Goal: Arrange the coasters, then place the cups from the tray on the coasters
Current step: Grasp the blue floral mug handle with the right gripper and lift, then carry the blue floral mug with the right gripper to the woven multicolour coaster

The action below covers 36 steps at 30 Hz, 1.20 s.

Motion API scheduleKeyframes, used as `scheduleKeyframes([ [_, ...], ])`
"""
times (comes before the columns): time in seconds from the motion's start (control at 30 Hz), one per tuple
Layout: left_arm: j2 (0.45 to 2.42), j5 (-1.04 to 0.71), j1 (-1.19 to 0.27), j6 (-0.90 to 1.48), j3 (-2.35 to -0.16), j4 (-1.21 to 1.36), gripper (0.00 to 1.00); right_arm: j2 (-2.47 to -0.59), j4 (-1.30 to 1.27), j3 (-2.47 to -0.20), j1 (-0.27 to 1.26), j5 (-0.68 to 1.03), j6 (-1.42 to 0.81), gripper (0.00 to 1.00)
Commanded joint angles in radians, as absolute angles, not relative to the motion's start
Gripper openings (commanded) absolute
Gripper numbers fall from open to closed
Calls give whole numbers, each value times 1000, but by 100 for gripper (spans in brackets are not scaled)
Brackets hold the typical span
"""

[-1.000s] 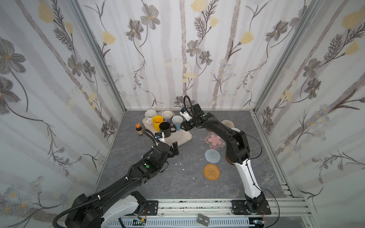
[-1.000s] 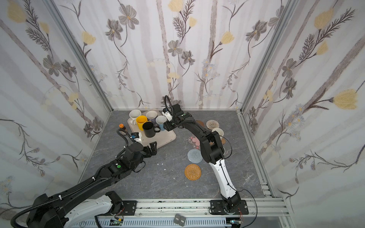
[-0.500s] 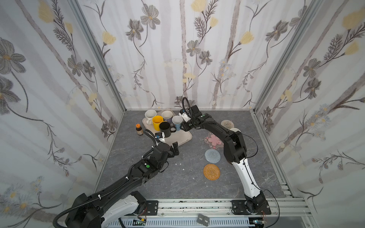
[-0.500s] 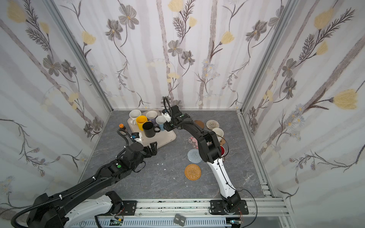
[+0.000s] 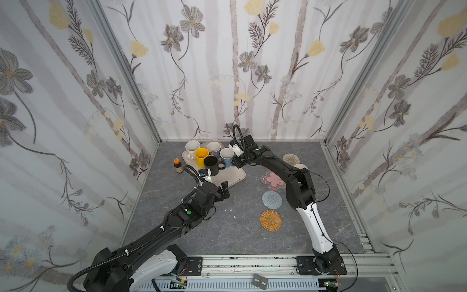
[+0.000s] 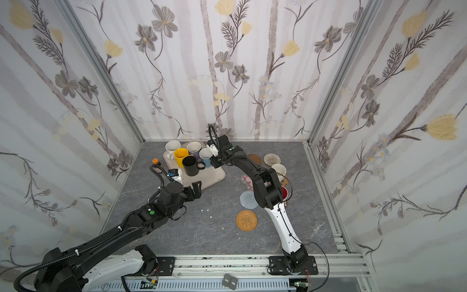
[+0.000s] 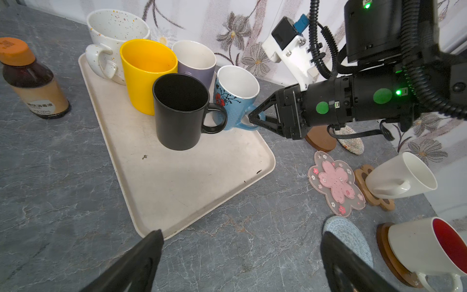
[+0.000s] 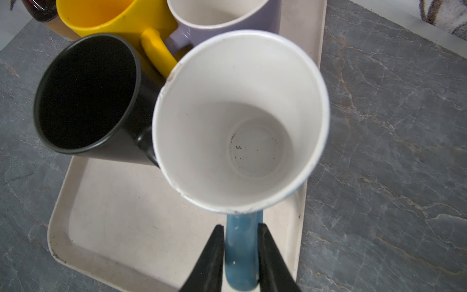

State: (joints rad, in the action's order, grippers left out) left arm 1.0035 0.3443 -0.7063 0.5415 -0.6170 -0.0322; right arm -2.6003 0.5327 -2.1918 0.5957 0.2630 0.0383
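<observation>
Your right claw [image 8: 240,226] clamped on light blue mug [image 8: 240,113] handle; left claw [image 7: 241,232] apart. Two mugs [image 7: 399,177] on coasters [image 7: 361,177] to the right of right claw; five on tray [image 7: 177,182].

A small brown bottle [image 5: 178,165] with an orange cap and a pale label (the left wrist view shows dark print on it) stands upright on the grey, marble-veined table [image 5: 227,235], toward the back and near the left wall. A few white crumbs [image 5: 230,209] lie scattered about the table's middle, well apart from the bottle. Floral wallpaper [image 5: 227,63] of grey and yellow blossoms covers the three walls, and two small black pieces [image 5: 260,281] rest by the metal rail [image 5: 240,264] along the front edge.
</observation>
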Motion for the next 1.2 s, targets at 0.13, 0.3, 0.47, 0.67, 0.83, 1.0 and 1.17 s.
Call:
scheduleKeyframes([
  [0.13,984,337,-705,527,-641,-5,100,-2585,511,-2203,598,252,55,14],
  [0.3,979,336,-705,525,-649,-5,100,-2564,506,-2203,597,257,48,7],
  [0.47,976,336,-704,523,-655,-5,100,-2538,521,-2203,597,262,51,2],
  [0.67,973,347,-705,511,-667,-7,100,-2491,537,-2183,597,254,56,0],
  [0.83,970,355,-705,508,-673,-6,100,-2444,523,-2132,598,267,63,0],
  [1.0,977,366,-704,502,-684,-6,100,-2387,502,-2066,595,253,69,0],
  [1.17,1027,368,-704,514,-705,-4,100,-2316,494,-1997,584,237,88,0],
])
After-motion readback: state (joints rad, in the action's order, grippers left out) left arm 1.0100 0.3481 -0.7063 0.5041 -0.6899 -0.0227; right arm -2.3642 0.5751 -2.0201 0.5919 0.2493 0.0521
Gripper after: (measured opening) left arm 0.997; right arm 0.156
